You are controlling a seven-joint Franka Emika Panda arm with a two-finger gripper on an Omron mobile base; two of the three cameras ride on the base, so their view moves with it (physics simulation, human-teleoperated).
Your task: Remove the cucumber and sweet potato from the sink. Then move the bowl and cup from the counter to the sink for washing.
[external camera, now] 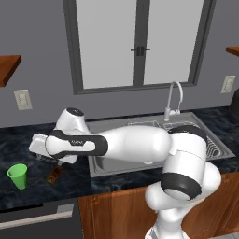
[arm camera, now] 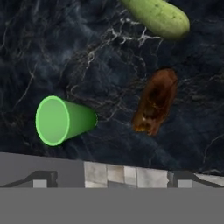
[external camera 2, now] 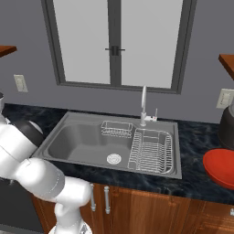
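On the dark counter left of the sink (external camera: 140,122) stands the bright green cup (external camera: 18,176), upright, with the reddish-brown sweet potato (external camera: 55,174) lying just to its right. In the hand view the cup (arm camera: 61,120) is at left, the sweet potato (arm camera: 155,101) at right and the pale green cucumber (arm camera: 158,16) beyond them on the counter. My gripper (external camera: 51,158) hangs open just above the sweet potato, holding nothing. The red bowl (external camera 2: 221,167) rests on the counter right of the sink (external camera 2: 82,141), whose basin holds no vegetables.
A wire basket (external camera 2: 116,128) and a dish rack (external camera 2: 153,151) sit in the sink's right half, behind them the curved faucet (external camera 2: 143,106). A dark appliance (external camera 2: 227,125) stands behind the bowl. My white arm stretches across the sink's front left.
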